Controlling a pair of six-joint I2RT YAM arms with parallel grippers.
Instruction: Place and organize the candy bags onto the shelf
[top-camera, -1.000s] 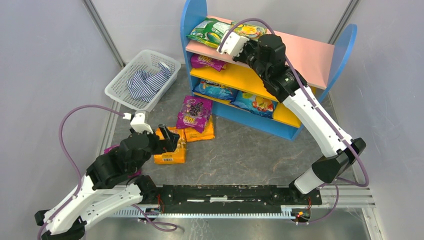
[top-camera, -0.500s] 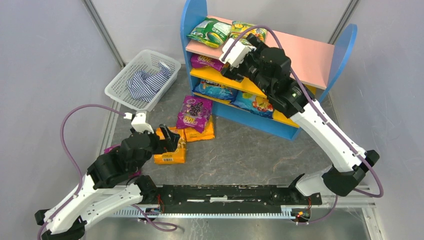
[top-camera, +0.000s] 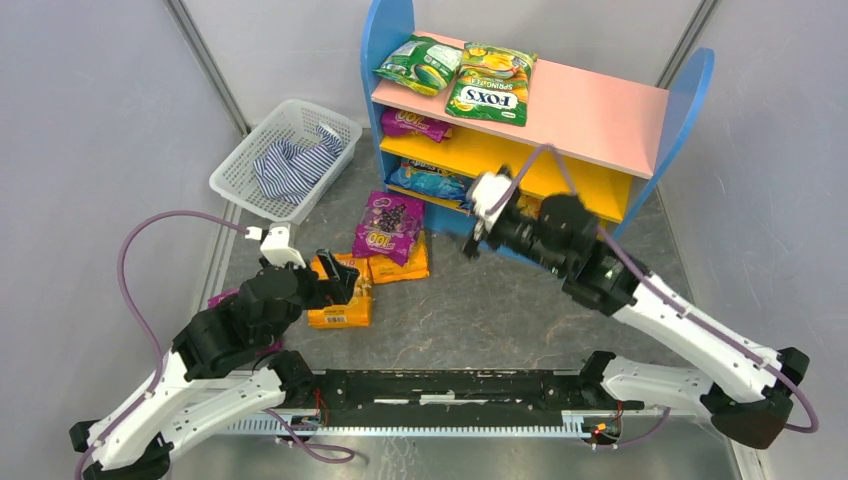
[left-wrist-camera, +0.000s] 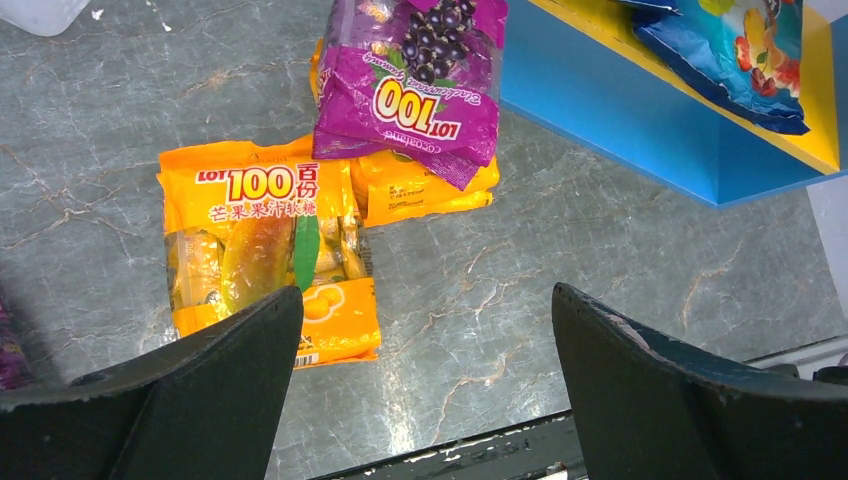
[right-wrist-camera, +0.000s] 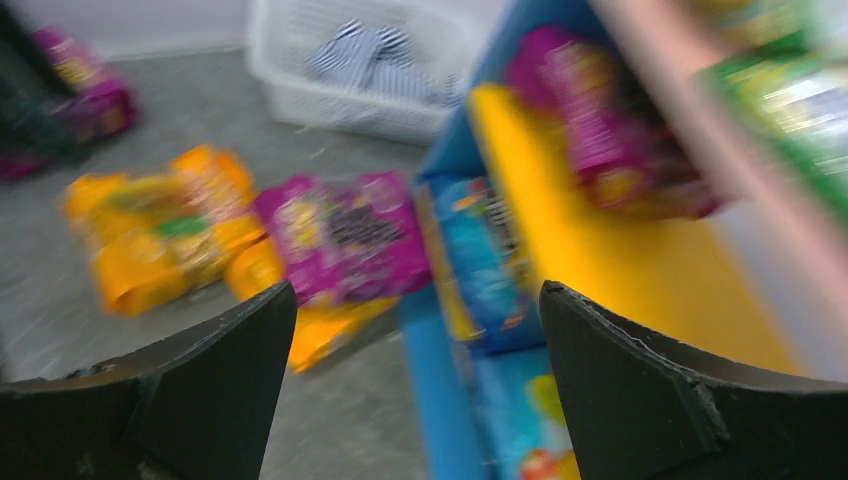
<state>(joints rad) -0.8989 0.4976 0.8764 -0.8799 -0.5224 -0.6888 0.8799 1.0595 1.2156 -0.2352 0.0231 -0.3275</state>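
Observation:
The shelf (top-camera: 600, 112) holds a green candy bag (top-camera: 420, 62) and a green-yellow FOX'S bag (top-camera: 490, 82) on its pink top board. A purple bag (top-camera: 415, 124) lies on the yellow middle board and blue bags (top-camera: 432, 182) on the base. On the floor lie a purple bag (top-camera: 390, 226) (left-wrist-camera: 415, 80) and two orange ones (top-camera: 340, 300) (left-wrist-camera: 260, 240), (top-camera: 402, 266) (left-wrist-camera: 425, 185). My left gripper (top-camera: 340, 285) (left-wrist-camera: 425, 292) is open over the near orange bag. My right gripper (top-camera: 472, 243) (right-wrist-camera: 415, 288) hangs open and empty in front of the shelf's base; its view is blurred.
A white mesh basket (top-camera: 285, 155) (right-wrist-camera: 350, 90) with a striped cloth stands left of the shelf. Another purple bag (top-camera: 218, 298) lies partly hidden under the left arm. Grey walls close in both sides.
My right gripper opened, left the FOX'S bag on the top board, and swung down and back to the front of the shelf. The left arm has not moved.

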